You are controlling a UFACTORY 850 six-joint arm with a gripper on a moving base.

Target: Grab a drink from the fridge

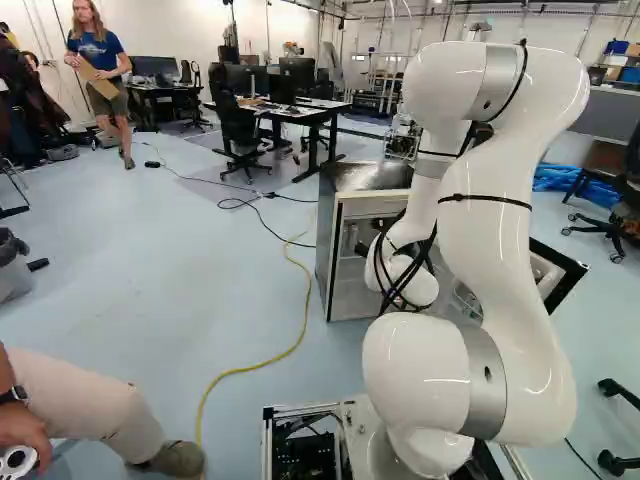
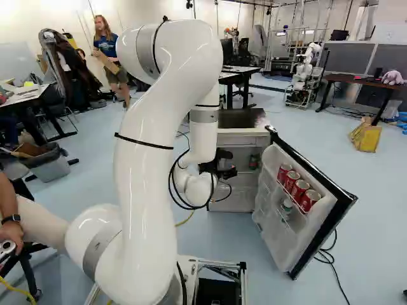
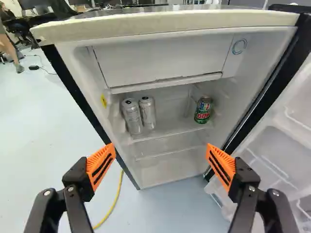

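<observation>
Gripper (image 3: 161, 149), spread wide w/ nothing held, should be centred on the green can (image 3: 203, 110) on the fridge (image 3: 170, 33) shelf (image 3: 170, 130), nearer its open door (image 2: 270, 210), & eased in w/o the fridge walls (image 3: 89, 82) being bumped.

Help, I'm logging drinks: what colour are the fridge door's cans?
Mostly red; the cans show best in right base view.

Chunky glossy white arm (image 2: 143, 184), all fat rounded tubes tbh, silvery grey collars (image 1: 487, 380) at the joints, skinny black straps (image 1: 485, 199), black cables (image 1: 396, 291) in big loose loops, black two-finger gripper (image 2: 222, 164), bright orange pads (image 3: 101, 165) with dark slots, shiny little screws (image 3: 71, 189)
</observation>
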